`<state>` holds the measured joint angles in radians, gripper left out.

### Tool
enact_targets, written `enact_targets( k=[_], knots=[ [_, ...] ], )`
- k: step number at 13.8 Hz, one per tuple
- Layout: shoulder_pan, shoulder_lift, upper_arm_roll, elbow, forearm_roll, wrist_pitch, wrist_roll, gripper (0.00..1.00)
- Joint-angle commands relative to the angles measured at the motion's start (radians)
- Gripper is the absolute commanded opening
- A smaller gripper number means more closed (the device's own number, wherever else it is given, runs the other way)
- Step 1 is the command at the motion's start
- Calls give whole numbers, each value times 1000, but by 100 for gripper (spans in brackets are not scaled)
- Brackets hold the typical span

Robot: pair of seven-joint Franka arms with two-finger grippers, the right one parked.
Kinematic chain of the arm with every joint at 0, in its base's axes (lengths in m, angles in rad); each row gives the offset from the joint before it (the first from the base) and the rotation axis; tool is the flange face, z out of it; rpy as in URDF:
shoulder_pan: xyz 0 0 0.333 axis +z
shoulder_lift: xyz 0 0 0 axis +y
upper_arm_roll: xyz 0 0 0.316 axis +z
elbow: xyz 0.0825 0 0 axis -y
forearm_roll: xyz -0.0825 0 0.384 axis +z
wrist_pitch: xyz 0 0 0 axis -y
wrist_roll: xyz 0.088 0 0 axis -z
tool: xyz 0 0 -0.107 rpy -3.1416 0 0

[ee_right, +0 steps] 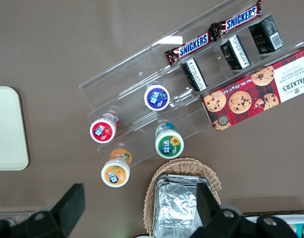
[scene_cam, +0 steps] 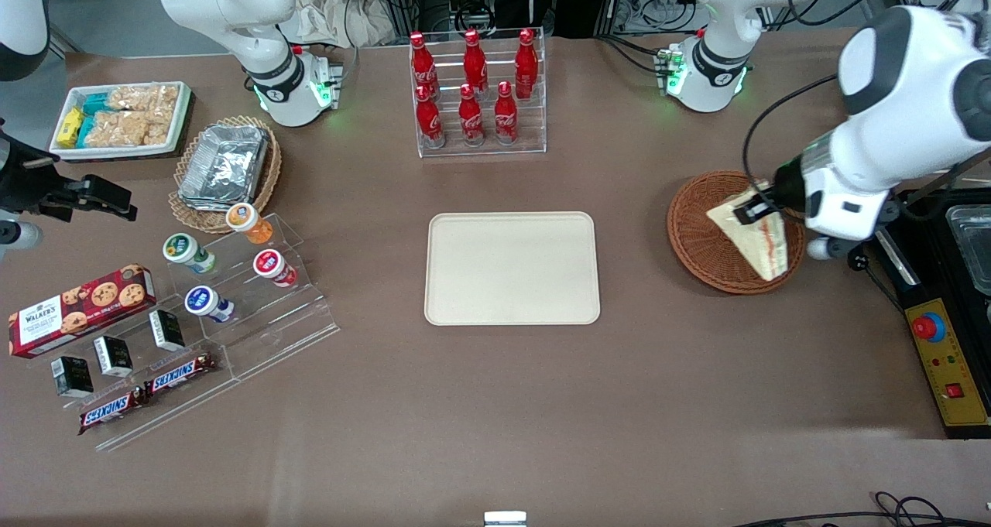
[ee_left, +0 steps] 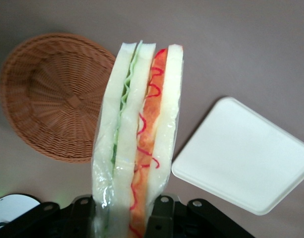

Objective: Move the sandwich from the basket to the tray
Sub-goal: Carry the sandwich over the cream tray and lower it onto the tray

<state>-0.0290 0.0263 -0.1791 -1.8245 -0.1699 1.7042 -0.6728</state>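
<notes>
Left wrist view: gripper (ee_left: 123, 218) holds sandwich (ee_left: 139, 134) above basket (ee_left: 48, 99).

Sandwich (ee_left: 142, 148): soft white bread in glossy clear plastic film, clamped in the gripper (ee_left: 125, 218) of matt black plastic above the basket. Basket (ee_left: 53, 96): rough woven wicker. Tray (scene_cam: 512, 268): smooth, matt cream. Table (scene_cam: 495, 403): matt brown cloth-like cover.

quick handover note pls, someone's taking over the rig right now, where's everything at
Left gripper: shut on the triangular white-bread sandwich, held above the round reddish-brown wicker basket.
Basket: holds nothing else in the wrist view.
Cream-beige rectangular tray: bare, at the table's middle.
Done: sandwich gripped and lifted out.
Left: carry it toward the parked arm's end to the tray, set it down, release.
</notes>
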Motion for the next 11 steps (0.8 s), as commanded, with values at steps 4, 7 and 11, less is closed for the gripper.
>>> enact_targets(
  k=[4,7,11],
  knots=[
    [-210,165,9,119,29,-20,-24,31],
    [-310,282,9,172,79,-8,-33,31],
    [-359,383,9,182,85,73,-36,32]
  ],
)
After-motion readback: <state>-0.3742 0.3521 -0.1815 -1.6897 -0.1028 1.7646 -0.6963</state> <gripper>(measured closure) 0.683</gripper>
